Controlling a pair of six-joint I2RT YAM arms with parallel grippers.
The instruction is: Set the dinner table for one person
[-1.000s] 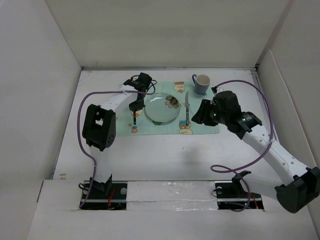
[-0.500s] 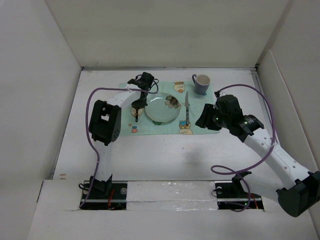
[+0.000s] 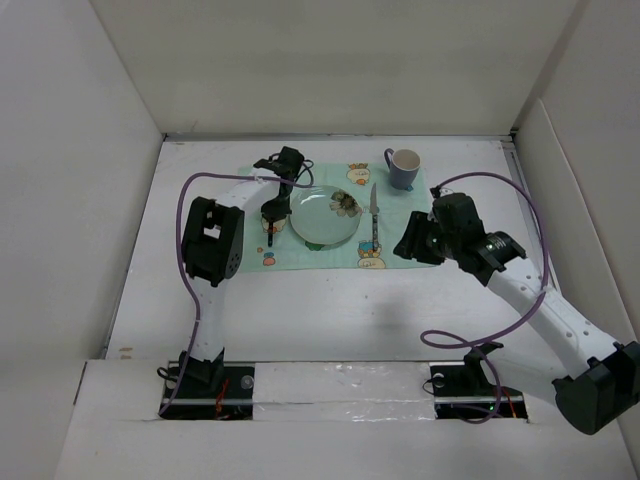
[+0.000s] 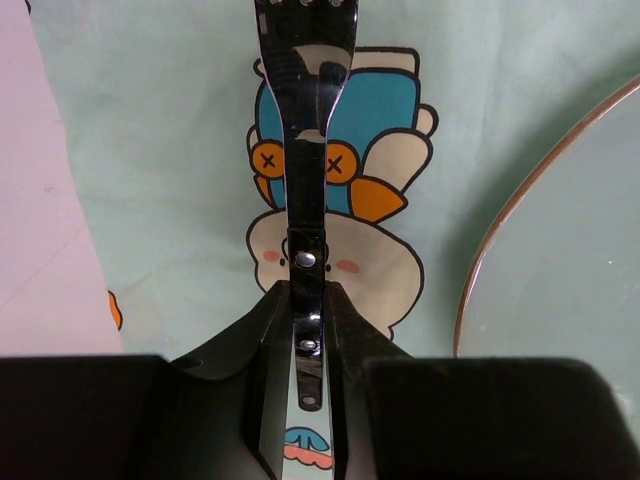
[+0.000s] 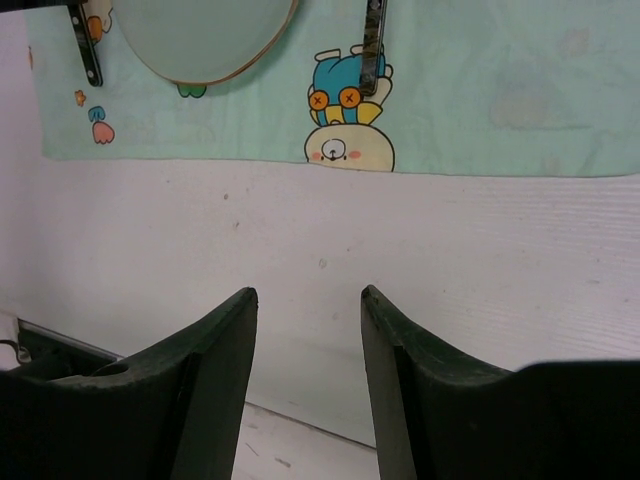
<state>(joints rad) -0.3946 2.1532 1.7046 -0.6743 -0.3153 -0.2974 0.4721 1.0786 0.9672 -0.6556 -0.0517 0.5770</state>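
Setting nearly complete, by my reading. The desk [image 3: 330, 310] fills the floor of the white-walled enclosure. A mint placemat [image 3: 310, 258] lies toward its far edge, about centred. On the placemat are a plate [image 3: 322, 215] in the middle, a knife [image 3: 373, 220] just right of the plate, and a mug [image 3: 403, 167] at the placemat's far right corner. The left tool [image 4: 307, 300] is clamped on the riveted shaft of a metal utensil [image 4: 305, 150], held over the placemat's left strip beside the plate. The head runs out of frame, so fork or spoon cannot be told. The right tool [image 5: 307, 295] has its jaws apart with nothing between them, over bare desk just off the placemat's near edge toward its right end. Step in hand: laying the last utensil left of the plate. Next move likely calls for lowering it flat on the cloth, parallel to the knife and clear of the plate rim. The jaws would then part and lift straight off so the piece is not dragged askew. View notes: the top view alone gives the whole layout and the mug. The left wrist view alone shows the clamp and the plate rim close at right, though contact with the cloth cannot be judged. The right wrist view confirms empty jaws and shows the knife's near end on a cartoon print.
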